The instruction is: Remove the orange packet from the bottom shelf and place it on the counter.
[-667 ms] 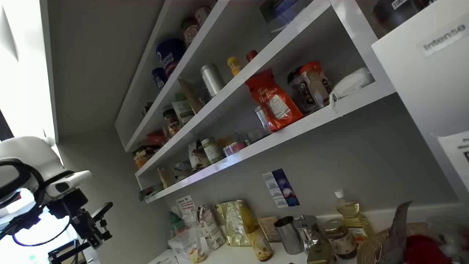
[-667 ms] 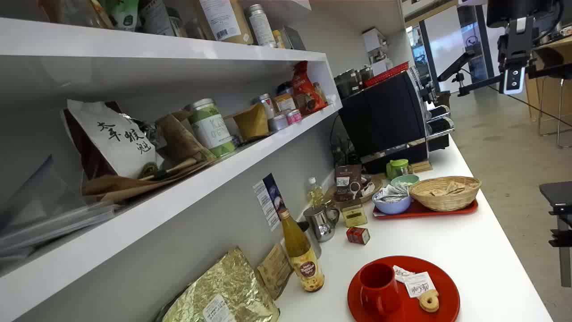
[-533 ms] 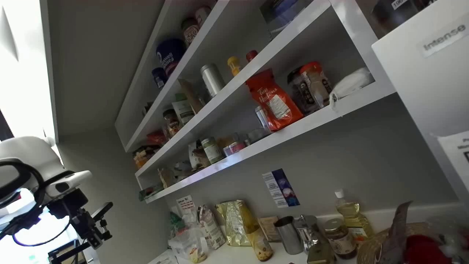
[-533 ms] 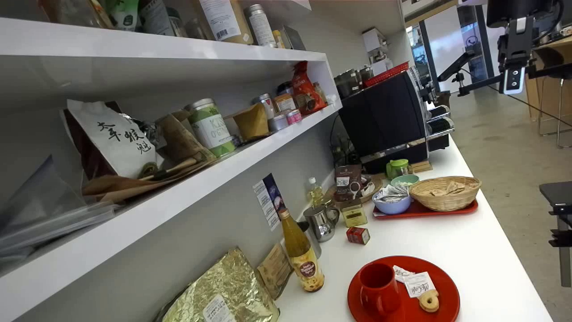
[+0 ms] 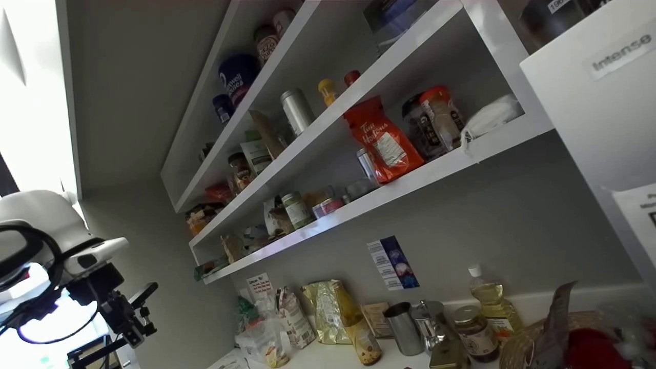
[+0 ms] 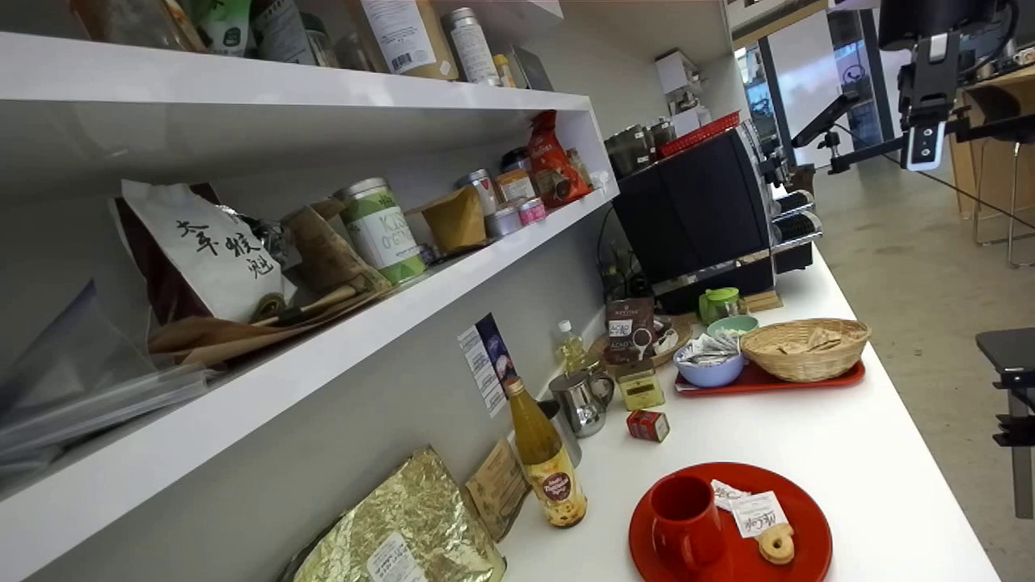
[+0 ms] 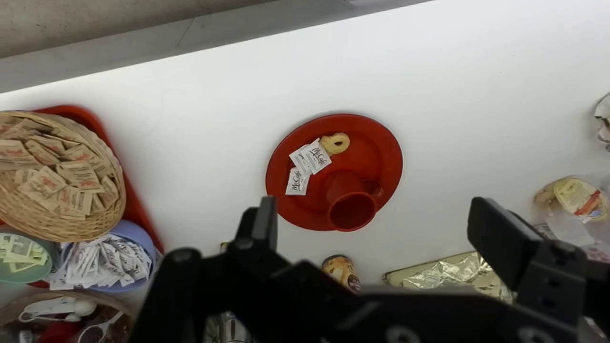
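The gripper (image 7: 374, 213) is spread and unloaded. In an exterior view, the packet (image 5: 383, 139) stands on the shelf (image 5: 353, 209), long axis upright, well apart to the right.

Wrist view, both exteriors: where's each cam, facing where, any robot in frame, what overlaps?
Wrist view: above the counter, looking down at the red plate; open gripper at bottom.
An exterior view: in front of the stacked shelves, facing them slantwise; arm and gripper at left.
An exterior view: close to the bottom shelf, looking along it and the counter; gripper at top right.
Shared: the orange packet in both exterior views; red mug in wrist view and an exterior view.
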Robot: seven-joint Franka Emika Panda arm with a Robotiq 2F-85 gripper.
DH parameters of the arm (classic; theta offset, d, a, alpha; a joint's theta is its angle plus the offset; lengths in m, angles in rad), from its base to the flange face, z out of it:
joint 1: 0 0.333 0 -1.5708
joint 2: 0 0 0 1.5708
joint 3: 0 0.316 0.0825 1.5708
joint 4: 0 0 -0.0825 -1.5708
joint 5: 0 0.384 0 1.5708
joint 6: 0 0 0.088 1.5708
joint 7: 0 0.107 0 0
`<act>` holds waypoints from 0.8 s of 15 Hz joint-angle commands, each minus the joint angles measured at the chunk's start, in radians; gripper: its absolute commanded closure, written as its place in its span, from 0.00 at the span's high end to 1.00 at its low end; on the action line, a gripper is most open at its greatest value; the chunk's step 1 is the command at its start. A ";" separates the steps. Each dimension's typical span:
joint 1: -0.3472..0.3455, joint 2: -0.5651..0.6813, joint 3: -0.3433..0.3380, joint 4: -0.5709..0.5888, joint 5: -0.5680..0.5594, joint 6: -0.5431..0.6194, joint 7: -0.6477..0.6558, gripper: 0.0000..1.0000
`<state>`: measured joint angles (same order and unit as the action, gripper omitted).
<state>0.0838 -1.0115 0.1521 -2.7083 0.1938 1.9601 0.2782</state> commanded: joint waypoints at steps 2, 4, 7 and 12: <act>-0.113 -0.019 0.005 -0.002 -0.102 0.085 0.006 1.00; -0.174 -0.004 -0.011 0.005 -0.174 0.142 -0.001 1.00; -0.267 0.042 -0.048 0.031 -0.271 0.242 -0.011 1.00; -0.382 0.233 -0.144 0.158 -0.380 0.421 -0.067 1.00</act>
<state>-0.2487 -0.9365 0.0513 -2.6628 -0.1332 2.2979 0.2501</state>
